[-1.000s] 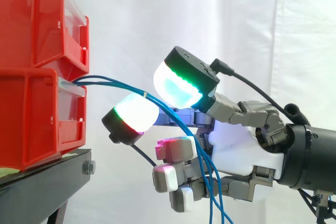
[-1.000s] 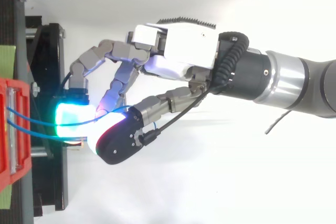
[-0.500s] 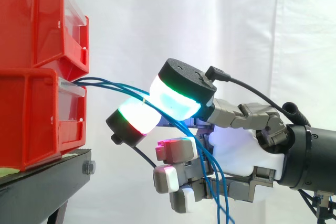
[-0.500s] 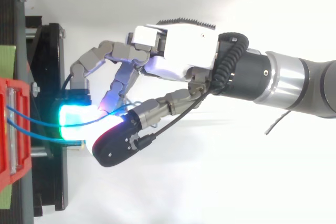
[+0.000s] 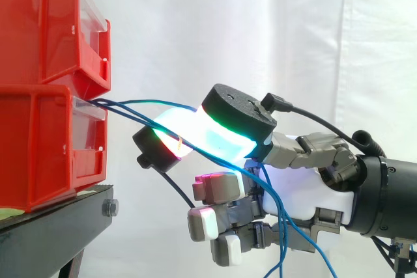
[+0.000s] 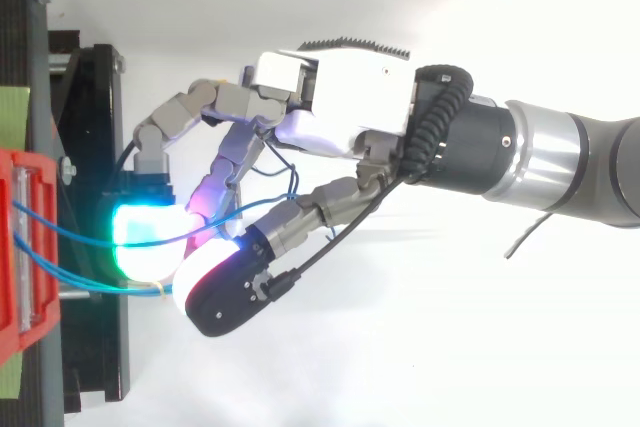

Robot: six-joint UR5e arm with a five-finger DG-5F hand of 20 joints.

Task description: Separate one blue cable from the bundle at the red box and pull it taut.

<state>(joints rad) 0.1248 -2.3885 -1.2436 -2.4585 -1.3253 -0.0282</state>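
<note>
Several blue cables (image 5: 146,102) run from red bin (image 5: 45,141) to hand (image 5: 303,190). Two glowing pads (image 5: 218,138) pressed together, pinching one; others hang slack past palm.

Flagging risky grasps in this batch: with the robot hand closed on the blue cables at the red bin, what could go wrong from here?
1. More than one of the blue cables seems to run between the pads of the robot hand, so a pull may drag the bundle, not one strand.
2. Slack loops hang past the curled lower fingers and could snag.
</note>
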